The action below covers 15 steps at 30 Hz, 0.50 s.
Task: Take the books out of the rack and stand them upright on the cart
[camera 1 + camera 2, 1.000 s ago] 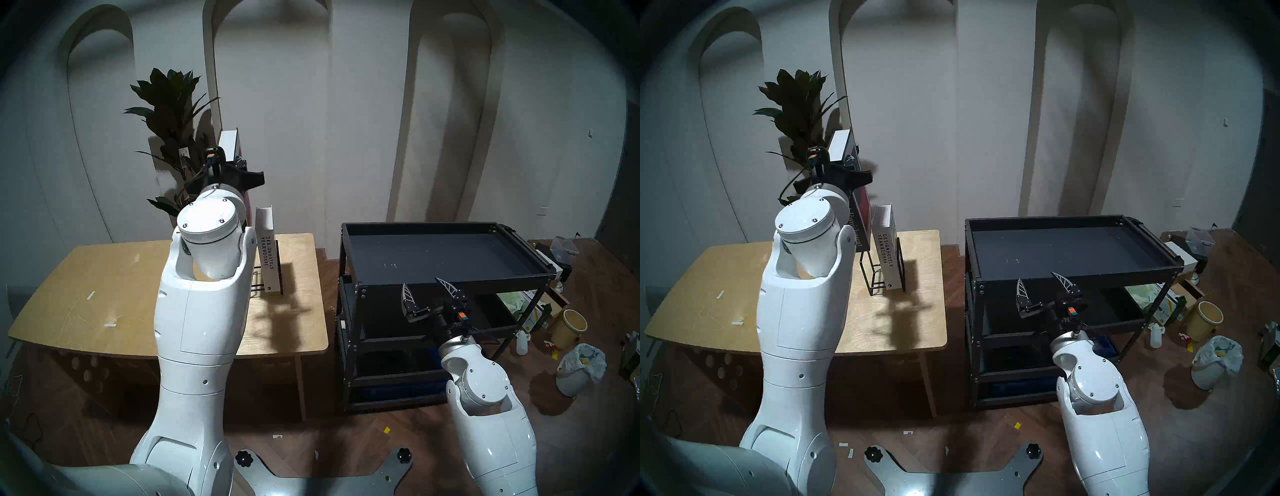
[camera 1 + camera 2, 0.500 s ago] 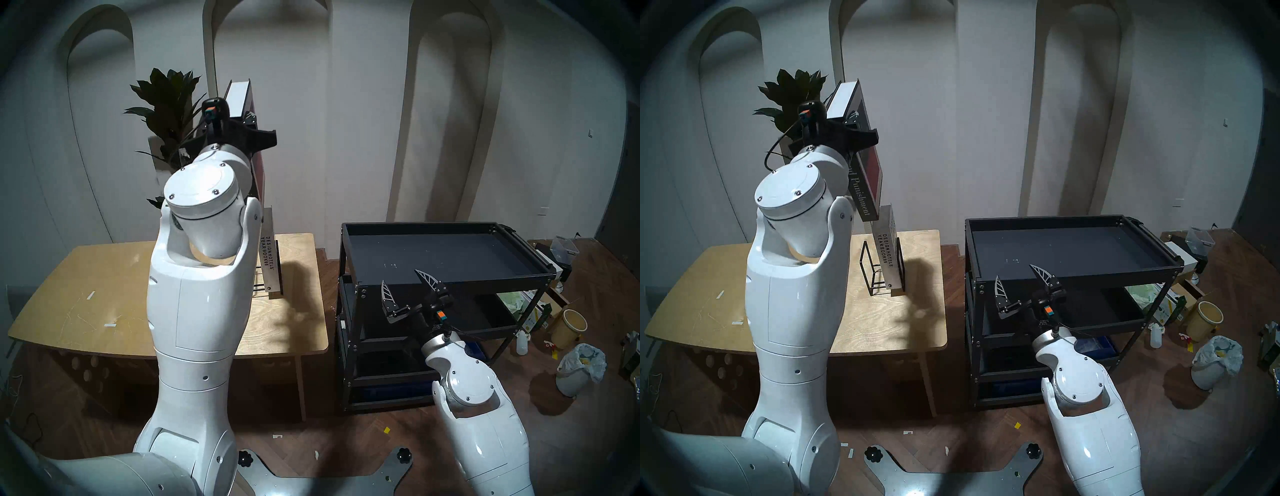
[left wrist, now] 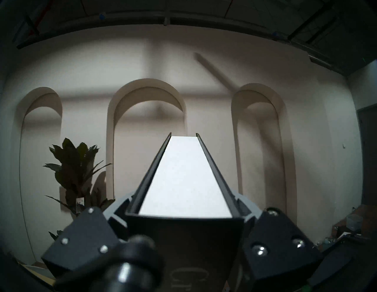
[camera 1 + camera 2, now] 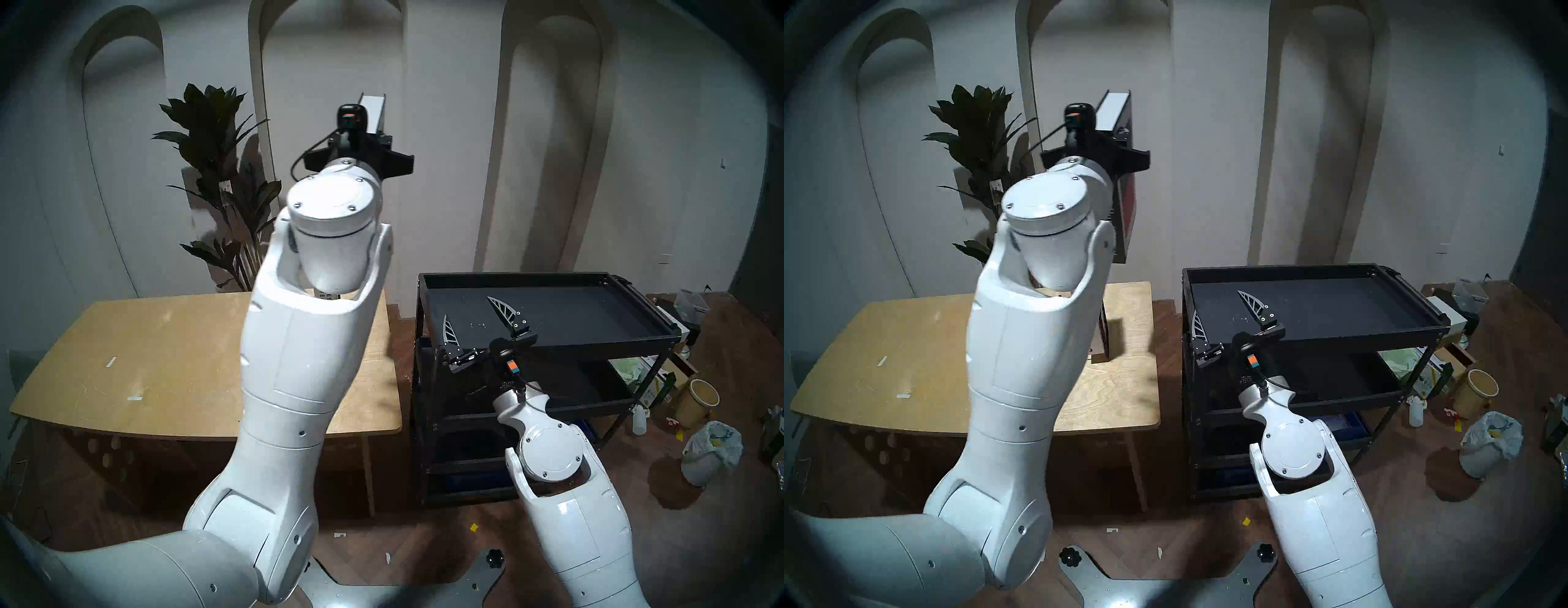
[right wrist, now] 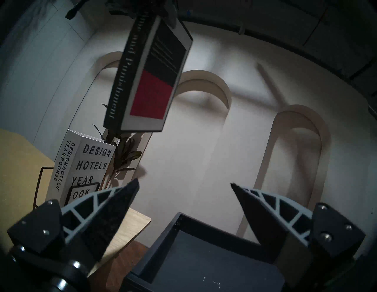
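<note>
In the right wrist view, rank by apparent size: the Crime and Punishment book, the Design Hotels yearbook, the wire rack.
1. Crime and Punishment book, though hanging nearer the camera.
2. Design Hotels yearbook, partly hidden.
3. Wire rack: mostly hidden, so unsure.

The room is dim, with cool, flat light from above. The left arm [image 4: 305,339] catches the most light and throws a soft shadow across the counter [image 4: 127,339]; the plant [image 4: 212,140] shadows the wall [image 4: 445,148]. All four views bend strongly and fade to a dark rim. In the left wrist view the white page edge [image 3: 183,179] glares, and nearby black hardware [image 3: 132,263] is blurred.
</note>
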Tool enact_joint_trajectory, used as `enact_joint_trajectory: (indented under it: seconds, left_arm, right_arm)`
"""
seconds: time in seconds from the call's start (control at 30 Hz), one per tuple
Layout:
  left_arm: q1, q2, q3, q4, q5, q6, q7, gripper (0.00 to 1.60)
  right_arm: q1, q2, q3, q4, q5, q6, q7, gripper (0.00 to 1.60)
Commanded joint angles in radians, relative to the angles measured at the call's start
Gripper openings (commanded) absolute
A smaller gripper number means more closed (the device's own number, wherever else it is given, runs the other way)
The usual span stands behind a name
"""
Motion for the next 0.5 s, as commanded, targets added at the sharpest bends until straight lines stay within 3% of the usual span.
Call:
enact_joint_trajectory:
  seconds: [0.0,0.2,0.47]
  left_arm:
    - [-0.119,-0.083,0.05,0.109,0.026,-0.009,0.014,0.0]
    - [-0.162,-0.125,0.061,0.234,0.043,-0.012,0.038,0.0]
    - [-0.207,-0.185,0.053,0.344,0.048,-0.013,0.068,0.0]
  right_arm:
    - [0.087,-0.064,-0.032,0.033,-0.041,0.001,-0.059,1.6]
    - [0.145,-0.12,-0.061,0.073,-0.055,0.008,-0.111,1.6]
    - [0.213,-0.144,-0.098,0.13,-0.052,0.011,-0.171,1.6]
